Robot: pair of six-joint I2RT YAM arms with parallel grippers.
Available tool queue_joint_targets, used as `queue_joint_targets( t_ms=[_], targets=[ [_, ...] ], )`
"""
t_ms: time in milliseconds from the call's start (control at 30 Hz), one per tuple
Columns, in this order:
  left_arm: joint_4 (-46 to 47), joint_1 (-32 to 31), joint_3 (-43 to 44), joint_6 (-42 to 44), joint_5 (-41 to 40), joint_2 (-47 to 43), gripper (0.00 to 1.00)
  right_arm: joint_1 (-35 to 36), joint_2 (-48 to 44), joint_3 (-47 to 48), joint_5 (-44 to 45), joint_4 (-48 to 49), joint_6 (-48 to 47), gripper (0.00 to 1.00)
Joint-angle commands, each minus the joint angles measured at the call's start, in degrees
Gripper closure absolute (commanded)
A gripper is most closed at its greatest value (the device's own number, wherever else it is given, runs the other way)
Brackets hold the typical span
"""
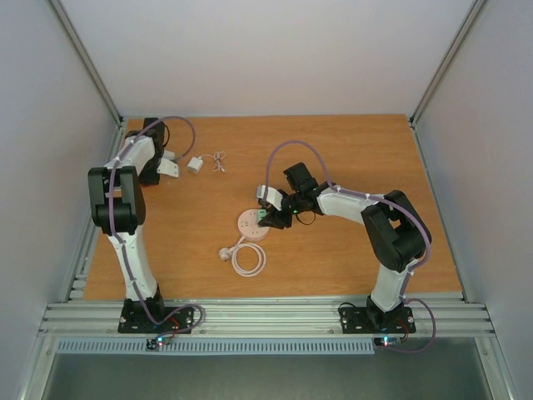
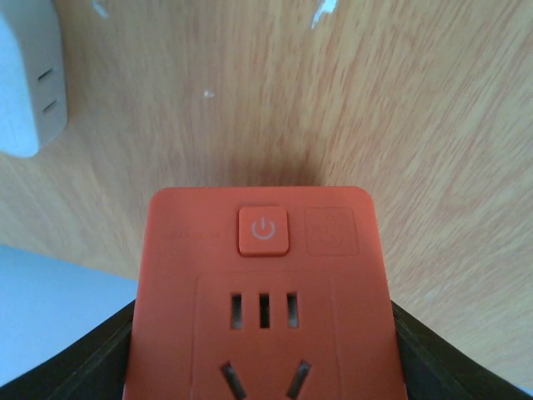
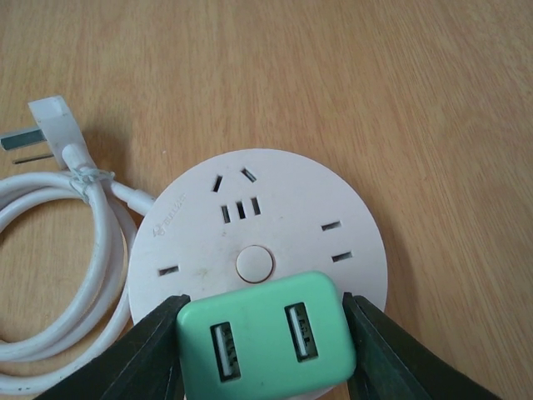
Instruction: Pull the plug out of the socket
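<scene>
The right gripper (image 3: 266, 337) is clamped on the green plug (image 3: 265, 333). Its dark fingers (image 3: 154, 342) press against the plug's two sides, and the plug sits at the right rim of the socket (image 3: 275, 217). The right wrist view shows what the overhead one cannot: the plug's two USB ports, the socket's round centre button and the slot openings around it. It also shows the socket's white cord (image 3: 58, 275) coiled at the left, with its own pronged wall plug (image 3: 52, 117) lying flat on the wood.

From above, the socket (image 1: 250, 225) lies near the middle of the tabletop (image 1: 350, 150), a little toward the near edge. The right gripper (image 1: 271, 218) is over its right side and the cord (image 1: 248, 259) loops toward the near edge.

The left gripper (image 1: 169, 166) is close to the far left corner of the tabletop. The overhead view hides what it holds. The left wrist view shows the left gripper (image 2: 265, 354) closed on a red cube (image 2: 262, 275), with a dark finger against each side. A power button and plug openings are on the face turned to the camera. A white rectangular block (image 2: 25, 83) lies near it at the upper left. From above, the same block (image 1: 195, 164) is beside a small loose cable (image 1: 218, 161).
</scene>
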Motion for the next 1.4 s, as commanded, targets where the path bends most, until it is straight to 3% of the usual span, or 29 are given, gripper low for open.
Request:
queue_joint_targets(
  t_ms=[0, 100, 433, 700, 800, 900, 1367],
  targets=[
    [2.7, -1.1, -0.7, 2.2, -3.5, 1.3, 0.66, -1.1, 2.2, -1.4, 7.3, -4.5, 2.1, 0.49],
    [3.2, -1.5, -1.2, 2.4, -4.1, 1.9, 0.63, -1.1, 2.1, -1.1, 7.0, -4.6, 2.7, 0.46],
    [-2.0, -2.4, 1.5, -1.9, -1.5, 3.8, 0.31, -1.1, 1.6, 0.5, 6.1, -5.6, 4.1, 0.39],
    [-6.3, -2.3, 4.4, -7.2, 4.8, 2.7, 0.17, -1.1, 0.2, 1.1, 5.7, -5.9, 4.8, 0.36],
    [-9.2, -2.2, 6.8, -9.0, 9.6, 2.1, 0.06, -1.2, -0.9, 0.9, 5.4, -6.1, 5.8, 0.35],
    [-11.9, -2.2, 8.5, -11.0, 14.3, 1.1, 0.01, -1.6, -2.1, 0.5, 4.7, -6.2, 7.0, 0.33],
    [-21.0, -3.8, 9.6, -9.5, 48.2, -10.1, 0.00, -6.2, -8.7, -3.1, 0.9, -7.0, 10.3, 0.28]
  ],
)
